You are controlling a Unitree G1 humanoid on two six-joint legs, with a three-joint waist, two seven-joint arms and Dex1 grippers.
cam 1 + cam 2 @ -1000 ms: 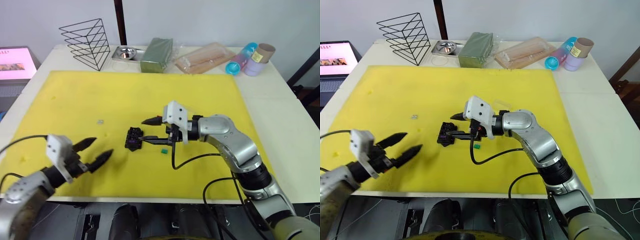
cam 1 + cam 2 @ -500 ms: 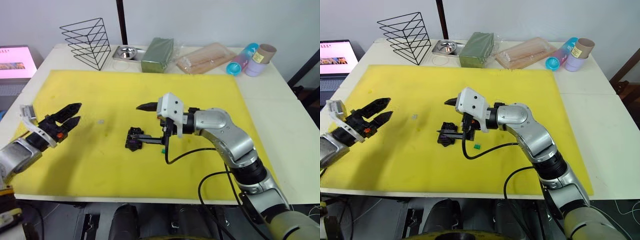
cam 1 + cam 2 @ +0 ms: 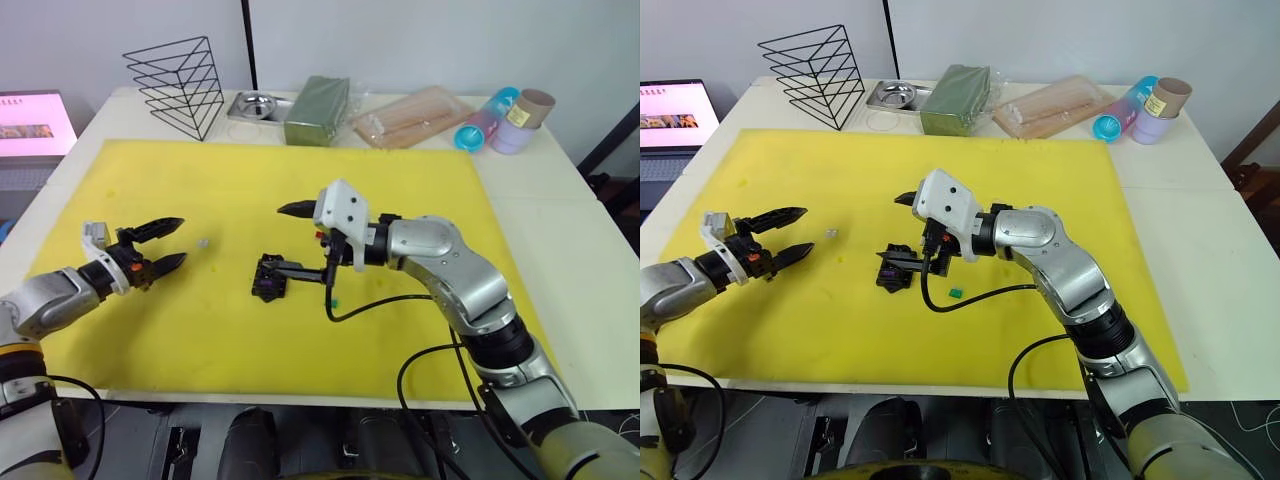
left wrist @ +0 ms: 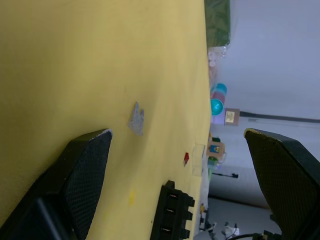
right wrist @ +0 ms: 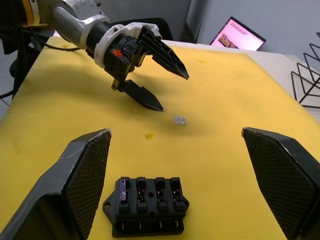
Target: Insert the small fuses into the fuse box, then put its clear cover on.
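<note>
While the small black rectangular plastic fuse box [image 3: 896, 269] lies near the middle of the yellow foam mat [image 3: 1060, 190], the right gripper [image 3: 902, 235] hovers over it, released, with one black finger above the box and one beyond it. At 3 o'clock from the box a tiny green blade fuse [image 3: 954, 293] rests on the mat. At 9 o'clock a pale clear blade fuse [image 3: 830, 232] lies just ahead of the left gripper [image 3: 797, 233], whose fingers are also spread apart.
</note>
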